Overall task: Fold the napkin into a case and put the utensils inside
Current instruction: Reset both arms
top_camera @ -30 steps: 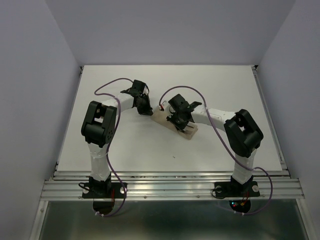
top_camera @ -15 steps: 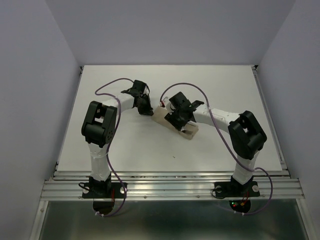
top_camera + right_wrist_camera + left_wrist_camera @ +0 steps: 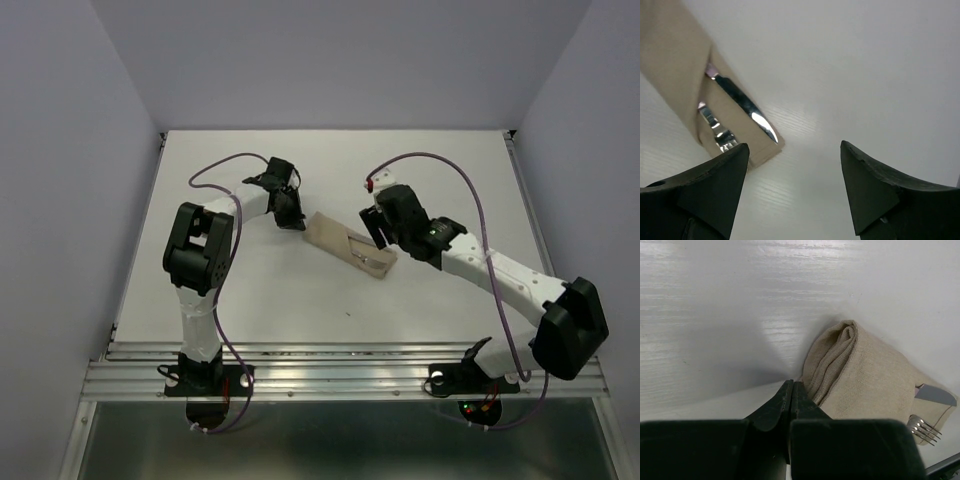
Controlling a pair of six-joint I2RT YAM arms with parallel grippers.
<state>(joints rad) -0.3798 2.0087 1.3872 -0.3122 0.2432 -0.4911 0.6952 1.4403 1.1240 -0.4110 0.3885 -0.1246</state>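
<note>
Beige case [image 3: 350, 245] lies midway between the side edges of the bench [image 3: 450, 170], utensils [image 3: 740, 102] poking out. Left jaws, pressed together, sit beside its folded end; right jaws gape empty. A nudge could unroll it.

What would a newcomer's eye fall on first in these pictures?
A narrow beige-tan folded cloth case lies in the middle of the white table, with a silvery knife blade and fork tines poking out of one end. The black left gripper is shut beside the case's rolled end; the right gripper hangs open near the cutlery end.
</note>
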